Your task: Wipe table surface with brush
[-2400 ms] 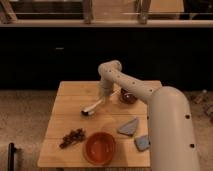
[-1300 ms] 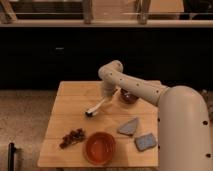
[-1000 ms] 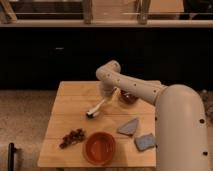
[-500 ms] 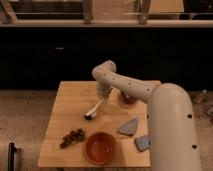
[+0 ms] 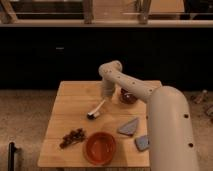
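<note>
The table surface (image 5: 75, 100) is a light tan wooden top of planks in the middle of the camera view. The brush (image 5: 96, 110) has a pale handle and a dark bristle head that rests on the table near its middle. It slants up and to the right. My gripper (image 5: 106, 95) points down over the table, shut on the upper end of the brush handle. My white arm comes in from the lower right and bends over the table's far side.
An orange bowl (image 5: 100, 148) stands at the front edge. A dark brown crumbly pile (image 5: 73, 137) lies to its left. Two grey wedge pieces (image 5: 129, 126) (image 5: 142, 143) lie at the front right. A dark red bowl (image 5: 128, 96) stands right of the gripper.
The arm's bend and the gripper are in about the same place, and so is the brush head.
</note>
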You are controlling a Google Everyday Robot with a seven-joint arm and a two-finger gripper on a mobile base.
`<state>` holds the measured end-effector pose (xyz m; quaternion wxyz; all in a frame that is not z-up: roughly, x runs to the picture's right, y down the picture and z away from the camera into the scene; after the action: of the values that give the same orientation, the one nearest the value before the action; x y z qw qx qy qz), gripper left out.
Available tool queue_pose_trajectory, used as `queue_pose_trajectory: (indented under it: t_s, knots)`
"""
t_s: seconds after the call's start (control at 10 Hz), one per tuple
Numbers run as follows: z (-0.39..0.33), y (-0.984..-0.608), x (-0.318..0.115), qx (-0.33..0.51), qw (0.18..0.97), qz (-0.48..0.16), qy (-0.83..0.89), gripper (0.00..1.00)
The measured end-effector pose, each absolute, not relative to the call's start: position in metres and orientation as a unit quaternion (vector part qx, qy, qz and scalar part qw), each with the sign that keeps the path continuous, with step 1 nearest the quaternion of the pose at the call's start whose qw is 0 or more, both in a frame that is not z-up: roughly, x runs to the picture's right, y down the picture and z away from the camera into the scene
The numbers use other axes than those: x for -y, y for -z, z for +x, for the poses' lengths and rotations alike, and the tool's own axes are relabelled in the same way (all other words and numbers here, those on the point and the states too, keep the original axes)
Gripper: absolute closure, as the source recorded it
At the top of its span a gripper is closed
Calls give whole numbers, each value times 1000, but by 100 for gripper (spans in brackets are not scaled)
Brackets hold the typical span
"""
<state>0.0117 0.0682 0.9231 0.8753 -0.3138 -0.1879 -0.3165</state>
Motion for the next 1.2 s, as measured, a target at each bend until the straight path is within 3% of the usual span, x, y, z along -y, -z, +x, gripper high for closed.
queue_pose_trajectory:
  t_s: [0.8,1.2]
  knots:
    - [-7,-943,-27,137,891,-290,322,99]
    - [-49,-937,-45,148,865,-292,380,99]
